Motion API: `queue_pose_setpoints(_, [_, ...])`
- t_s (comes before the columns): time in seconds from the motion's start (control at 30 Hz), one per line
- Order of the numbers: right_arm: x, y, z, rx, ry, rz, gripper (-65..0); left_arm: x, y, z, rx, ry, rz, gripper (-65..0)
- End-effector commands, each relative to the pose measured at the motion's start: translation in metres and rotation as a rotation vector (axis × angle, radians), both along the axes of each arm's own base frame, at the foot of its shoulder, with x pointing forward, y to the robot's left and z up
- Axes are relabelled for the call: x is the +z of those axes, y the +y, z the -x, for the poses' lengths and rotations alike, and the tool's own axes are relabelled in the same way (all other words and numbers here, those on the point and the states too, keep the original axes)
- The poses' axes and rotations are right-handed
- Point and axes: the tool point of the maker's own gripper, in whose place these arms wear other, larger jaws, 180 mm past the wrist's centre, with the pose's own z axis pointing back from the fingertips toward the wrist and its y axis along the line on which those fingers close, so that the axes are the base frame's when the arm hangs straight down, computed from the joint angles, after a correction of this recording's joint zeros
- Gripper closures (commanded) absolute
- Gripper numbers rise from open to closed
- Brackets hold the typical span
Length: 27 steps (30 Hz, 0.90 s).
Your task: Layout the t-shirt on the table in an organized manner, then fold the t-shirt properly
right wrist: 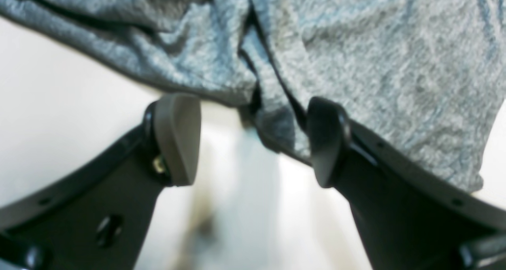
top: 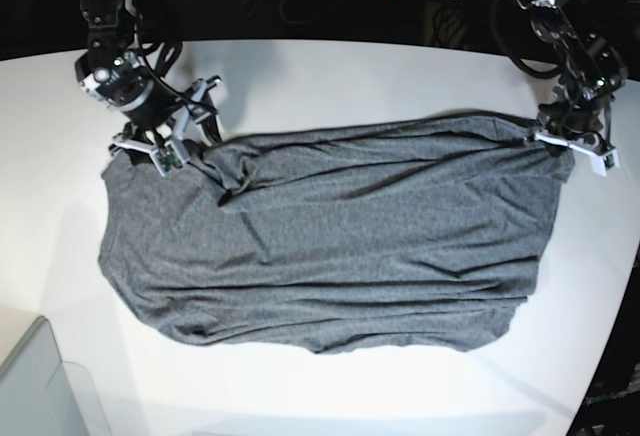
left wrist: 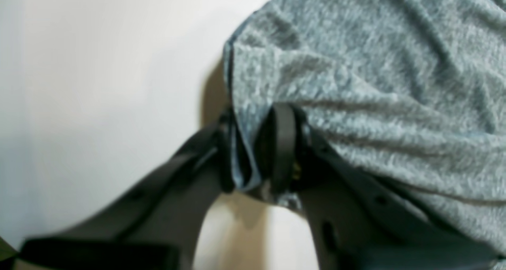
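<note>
Left wrist: left gripper (left wrist: pixel 253 151) jaws pinching a bunched edge of the t-shirt (left wrist: pixel 375 84); bare tabletop (left wrist: pixel 99 84) beside them. Blurred.

Right wrist: right gripper (right wrist: pixel 253 139) jaws spread, a hanging fold between them, ungripped.

Base: shirt spread but rumpled, a gripper at each far corner. Layout step in hand; next, the right should close, then both tension. Collar, sleeves indistinct.

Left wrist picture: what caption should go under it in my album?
The left gripper pinches a fold at the edge of the grey t-shirt above the white table.
</note>
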Motion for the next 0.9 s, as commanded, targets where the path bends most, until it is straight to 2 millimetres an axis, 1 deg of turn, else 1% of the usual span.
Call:
queue_pose_setpoints(0.0, [0.011, 0.000, -0.009, -0.001, -0.046, -0.014, -42.5, 0.017, 0.008, -0.015, 0.000, -0.052, -0.029, -10.7])
queue_pose_setpoints(0.1, [0.009, 0.001, -0.009, -0.002, -0.042, -0.020, -42.3, 0.020, 0.009, -0.019, 0.000, -0.062, -0.032, -0.1])
queue_pose_setpoints(0.23, [0.010, 0.017, -0.009, 0.035, -0.081, -0.074, -42.2, 0.026, 0.016, -0.021, -0.001, -0.069, -0.048, -0.4])
queue_pose_setpoints(0.33, [0.007, 0.022, -0.009, 0.034, -0.103, -0.115, -42.2, 0.027, 0.017, -0.021, -0.001, -0.070, -0.050, -0.3])
queue_pose_setpoints(0.57, [-0.005, 0.022, -0.007, 0.021, -0.098, -0.148, -42.1, 0.027, 0.018, -0.020, -0.002, -0.064, -0.059, -0.3])
queue_pose_setpoints(0.7, [-0.004, 0.022, -0.009, 0.021, -0.101, -0.149, -42.1, 0.029, 0.019, -0.020, -0.003, -0.068, -0.065, -0.3])
queue_pose_setpoints(0.77, [-0.002, 0.024, -0.014, 0.026, -0.109, -0.152, -42.0, 0.032, 0.024, -0.021, -0.004, -0.069, -0.076, -0.3])
queue_pose_setpoints(0.87, [-0.013, 0.024, -0.015, 0.021, -0.080, -0.156, -39.9, 0.033, 0.026, -0.020, -0.004, -0.069, -0.077, -0.3])
